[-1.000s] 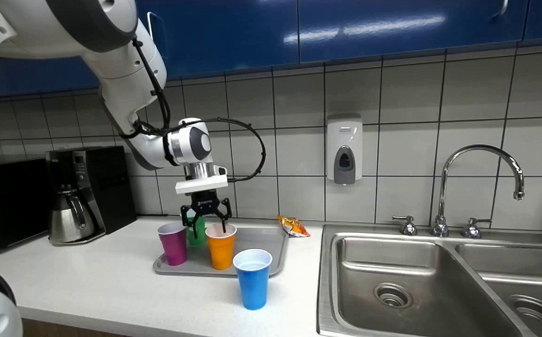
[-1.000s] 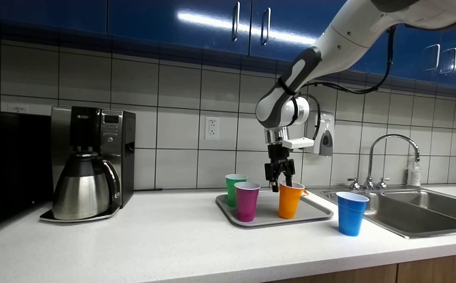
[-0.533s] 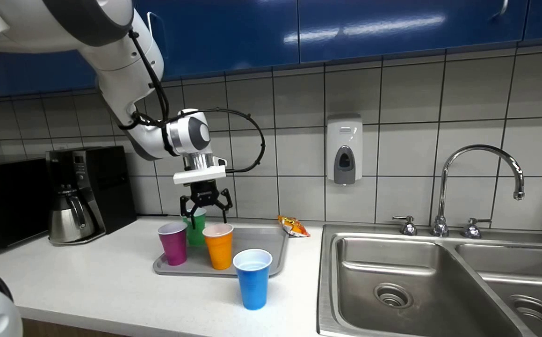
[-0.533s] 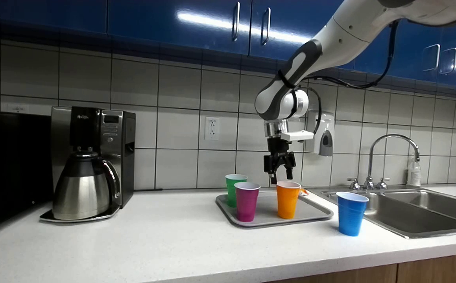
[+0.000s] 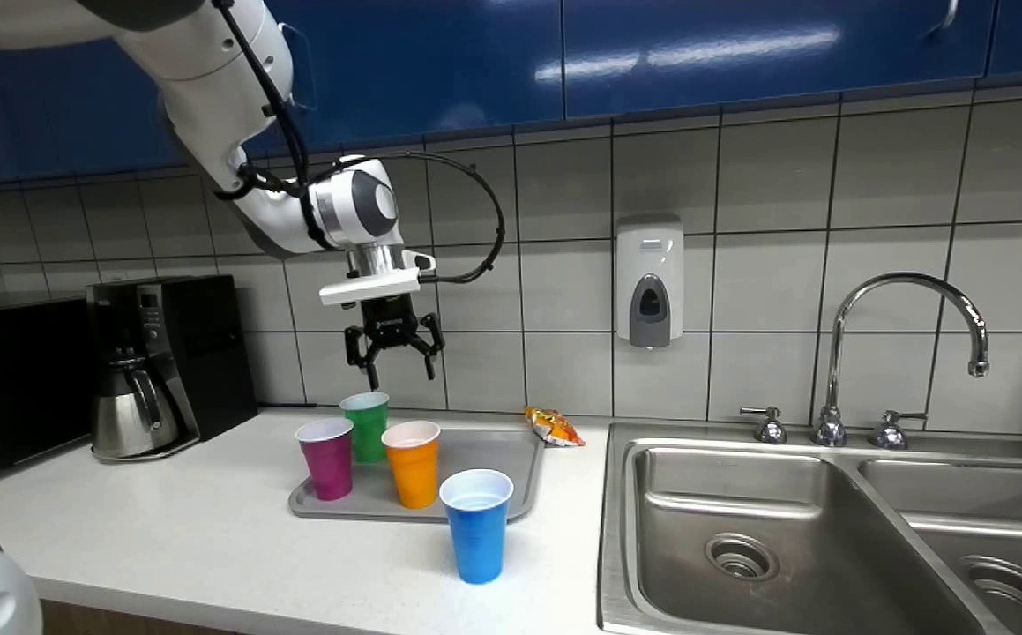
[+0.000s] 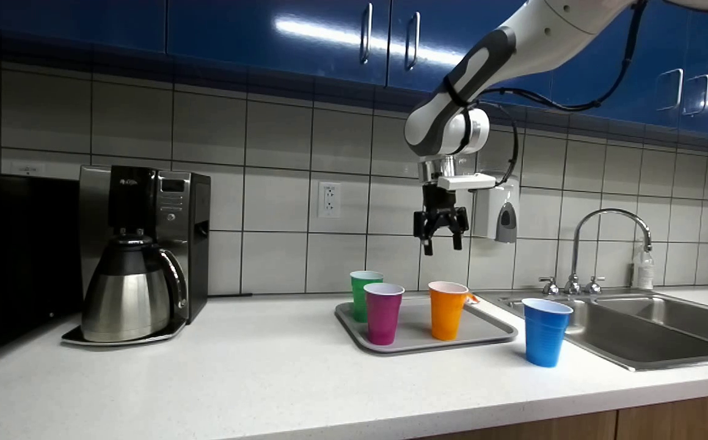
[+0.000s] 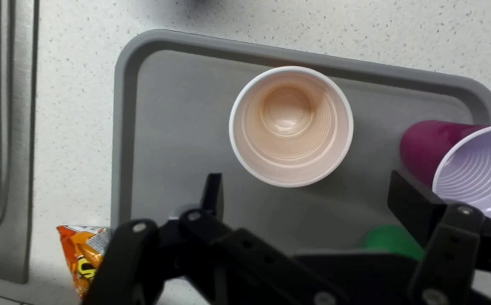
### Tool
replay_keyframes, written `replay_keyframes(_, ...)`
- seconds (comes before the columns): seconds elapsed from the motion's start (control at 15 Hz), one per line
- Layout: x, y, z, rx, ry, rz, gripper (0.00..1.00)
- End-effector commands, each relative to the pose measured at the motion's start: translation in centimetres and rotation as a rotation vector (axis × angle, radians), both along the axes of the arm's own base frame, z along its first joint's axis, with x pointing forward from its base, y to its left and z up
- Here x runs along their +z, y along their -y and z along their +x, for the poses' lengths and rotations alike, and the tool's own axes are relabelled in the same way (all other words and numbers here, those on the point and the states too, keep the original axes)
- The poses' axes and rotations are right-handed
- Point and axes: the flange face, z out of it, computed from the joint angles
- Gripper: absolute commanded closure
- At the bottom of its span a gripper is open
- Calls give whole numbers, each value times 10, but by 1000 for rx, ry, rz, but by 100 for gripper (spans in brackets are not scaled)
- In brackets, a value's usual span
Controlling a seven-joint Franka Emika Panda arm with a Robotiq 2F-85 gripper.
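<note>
The orange cup [image 7: 292,135] and purple cup [image 7: 467,165] look like ribbed plastic, the tray [image 7: 177,118] matt plastic, the sink [image 5: 618,538] brushed metal, the faucet [image 5: 834,375] polished metal, the upper cabinets [image 5: 740,70] glossy, the bench [image 6: 256,366] smooth

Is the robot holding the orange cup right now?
No, the gripper hangs open in the air, and the orange cup stands on the gray tray.

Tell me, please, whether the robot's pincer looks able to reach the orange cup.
Probably yes: the open pincer hangs above the tray, and nothing shows between it and the orange cup.
</note>
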Motion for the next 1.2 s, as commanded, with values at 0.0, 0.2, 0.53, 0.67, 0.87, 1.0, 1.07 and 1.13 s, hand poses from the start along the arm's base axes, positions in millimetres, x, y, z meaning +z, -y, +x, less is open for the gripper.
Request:
replay_keyframes(0.0,20,13,-16,-135,37,-26,0)
replay_keyframes(0.2,22,24,-25,-247,52,-42,0)
replay_keyframes(0.53,12,40,-42,-426,64,-68,0)
replay_keyframes(0.67,9,46,-48,-476,57,-75,0)
replay_keyframes(0.87,7,56,-57,-526,48,-74,0)
replay_keyframes(1.0,6,64,-64,-550,43,-78,0)
replay_keyframes(1.07,5,68,-67,-557,40,-75,0)
replay_keyframes(1.13,3,73,-70,-566,34,-74,0)
